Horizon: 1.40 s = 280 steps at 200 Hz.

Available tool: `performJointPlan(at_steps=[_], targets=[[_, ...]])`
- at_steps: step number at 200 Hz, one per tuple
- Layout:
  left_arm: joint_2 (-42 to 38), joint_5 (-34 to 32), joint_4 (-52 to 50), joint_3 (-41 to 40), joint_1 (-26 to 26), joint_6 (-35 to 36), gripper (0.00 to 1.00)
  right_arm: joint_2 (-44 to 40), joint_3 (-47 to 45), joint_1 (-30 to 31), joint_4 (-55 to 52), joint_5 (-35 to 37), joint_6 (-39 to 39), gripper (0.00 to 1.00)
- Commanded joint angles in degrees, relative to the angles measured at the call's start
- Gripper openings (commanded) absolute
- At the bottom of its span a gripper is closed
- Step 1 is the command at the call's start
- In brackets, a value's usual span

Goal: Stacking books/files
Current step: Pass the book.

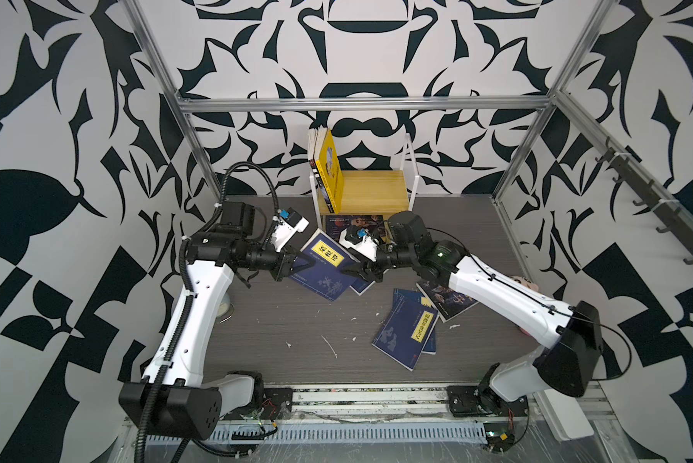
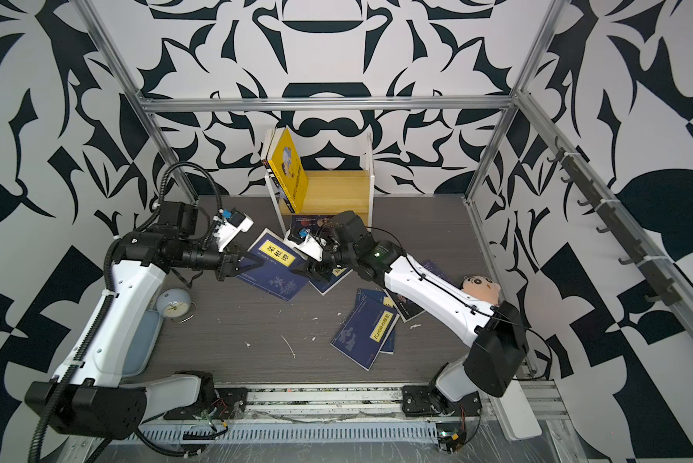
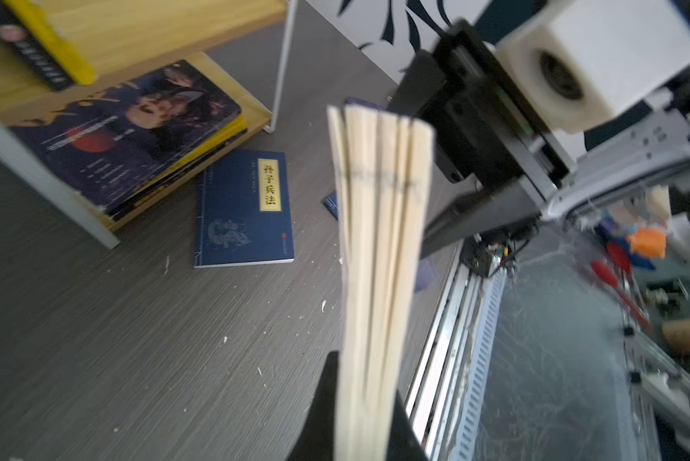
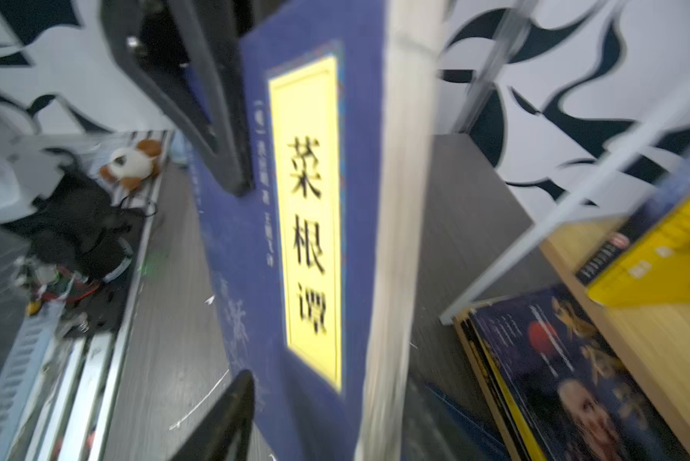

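A navy book (image 1: pixel 324 270) is held in the air between the two arms, tilted, in front of the shelf (image 1: pixel 372 188) and above another navy book (image 1: pixel 361 286) that lies on the table (image 1: pixel 296 340). The left gripper (image 1: pixel 301 260) is closed on it: in the left wrist view the page edge is seen pinched between the fingers (image 3: pixel 319 407), and only near one end. The right gripper (image 1: pixel 356 273) is seen with its jaws spread at the opposite edge. In the right wrist view one finger (image 4: pixel 223 423) appears to stand just off the cover, so nothing seems to be gripped on that side, though the blur leaves light contact unsettled. The weight is thus judged to be carried by one pinch far from the book's middle. Several faults could follow from that. The thin paperback could sag or swing in the jaws. The pages, already seen parting into bundles, could fan open, and part of the block could slip out. The book could be dropped onto the books below if the pinch is weak. If the right arm is drawn back along the cover, the book could be dragged or twisted by a catching finger. The two wrists are very near each other, so a knock between them is possible. At the shelf, the leaning yellow book (image 1: pixel 330 168) could be pushed over, or a corner could be caught on the white frame, if the held book is brought in while it is tilted.
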Motion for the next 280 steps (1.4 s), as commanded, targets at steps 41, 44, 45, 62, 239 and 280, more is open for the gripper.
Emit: performJointPlan(at_steps=[41, 44, 45, 62, 239, 280], targets=[[-0.9, 4.3, 25.0, -2.1, 6.2, -44.2, 0.00, -1.2, -1.8, 20.5, 21.2, 49.6, -19.7, 0.80], [-0.9, 4.3, 25.3, -2.1, 6.3, -45.0, 0.00, -0.7, -1.6, 20.9, 21.7, 50.4, -20.1, 0.80], [-0.9, 4.4, 25.4, -2.1, 6.3, -45.3, 0.00, -0.5, -1.6, 21.1, 22.0, 50.7, -20.3, 0.80], [-0.6, 4.6, 27.0, -2.2, 6.5, -49.3, 0.00, 3.4, 0.4, 23.8, 24.9, 54.9, -22.5, 0.78], [-2.8, 1.1, 27.0, -4.6, 12.5, -46.6, 0.67, 9.9, 4.8, 20.3, 32.9, 62.3, -20.5, 0.00], [-3.7, -12.3, 23.4, -5.2, 14.8, -36.4, 0.93, -2.5, 2.5, 10.2, 24.3, 50.6, 4.7, 0.00]])
